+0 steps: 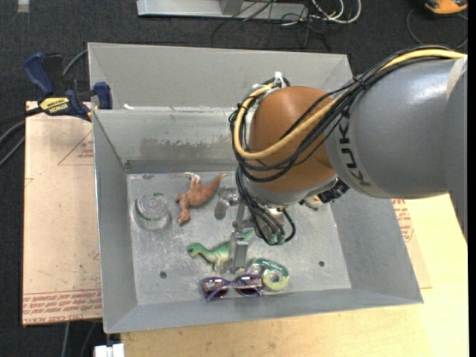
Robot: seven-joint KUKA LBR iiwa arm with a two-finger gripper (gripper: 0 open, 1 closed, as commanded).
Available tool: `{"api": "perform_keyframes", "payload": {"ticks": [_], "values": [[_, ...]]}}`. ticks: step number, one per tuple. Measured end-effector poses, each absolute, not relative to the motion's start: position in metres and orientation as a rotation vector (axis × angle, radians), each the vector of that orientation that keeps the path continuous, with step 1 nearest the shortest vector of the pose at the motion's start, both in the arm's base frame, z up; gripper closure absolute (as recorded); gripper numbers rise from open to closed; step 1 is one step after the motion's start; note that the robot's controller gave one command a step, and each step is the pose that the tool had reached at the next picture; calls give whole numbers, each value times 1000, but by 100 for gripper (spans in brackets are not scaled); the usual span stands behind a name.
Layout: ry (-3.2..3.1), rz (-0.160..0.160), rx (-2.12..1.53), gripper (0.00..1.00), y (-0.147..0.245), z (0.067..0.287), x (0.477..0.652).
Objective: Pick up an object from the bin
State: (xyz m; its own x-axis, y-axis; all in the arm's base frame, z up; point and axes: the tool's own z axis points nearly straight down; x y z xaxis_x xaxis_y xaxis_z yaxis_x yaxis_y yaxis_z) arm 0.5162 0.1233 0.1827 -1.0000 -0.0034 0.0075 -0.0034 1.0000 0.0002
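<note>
Down at six o'clock, my gripper (239, 257) sits by the green dinosaur (210, 252) — nothing lifted yet; spread or pinched, I can't tell.

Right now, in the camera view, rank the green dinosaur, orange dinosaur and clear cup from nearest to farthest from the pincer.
1. Green dinosaur, just left of the pincer, near the front.
2. Orange dinosaur, farther back and left.
3. Clear cup, by the left wall.
</note>
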Motion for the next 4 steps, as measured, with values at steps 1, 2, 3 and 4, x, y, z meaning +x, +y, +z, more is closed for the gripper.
{"api": "perform_keyframes", "payload": {"ticks": [1,2,3,4], "values": [[-3142,-2,-1,0,122,187,518],[-3132,-4,105,0,115,70,515],[-3140,-5,-160,0,115,71,532],[-3143,-9,102,0,116,72,518]]}}
